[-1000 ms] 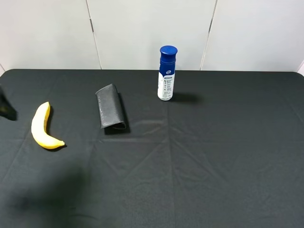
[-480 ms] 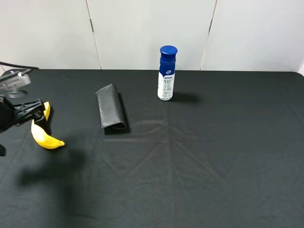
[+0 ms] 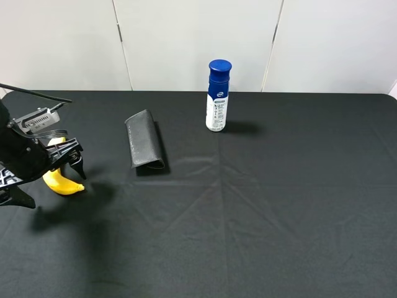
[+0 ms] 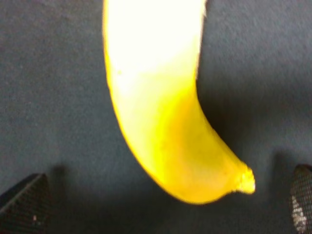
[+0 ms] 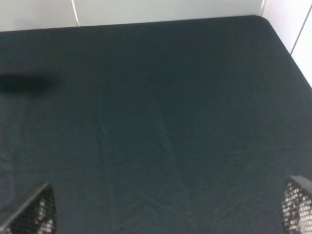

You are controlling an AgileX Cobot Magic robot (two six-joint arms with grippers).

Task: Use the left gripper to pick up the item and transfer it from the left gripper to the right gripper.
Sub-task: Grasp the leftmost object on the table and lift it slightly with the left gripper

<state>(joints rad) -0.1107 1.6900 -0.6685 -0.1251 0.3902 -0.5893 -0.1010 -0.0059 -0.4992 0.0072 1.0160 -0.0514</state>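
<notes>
The yellow banana (image 3: 61, 183) lies on the black cloth at the far left, partly hidden under my left arm. In the left wrist view the banana (image 4: 165, 122) fills the frame, its tip pointing toward one finger. My left gripper (image 3: 67, 162) hovers over it, open, with a fingertip (image 4: 24, 204) on each side of the banana and not touching it. My right gripper (image 5: 168, 207) is out of the exterior view. Its wrist view shows two spread fingertips (image 5: 31, 209) over bare cloth, open and empty.
A black folded wallet (image 3: 146, 148) lies right of the banana. A white spray bottle with a blue cap (image 3: 217, 96) stands at the back middle. The black table's (image 3: 279, 205) far edge meets a white wall; its far corner shows in the right wrist view (image 5: 258, 19).
My left arm has come in from the left edge and moved right and down over the banana, now covering part of it. The banana, wallet and bottle have not moved.
</notes>
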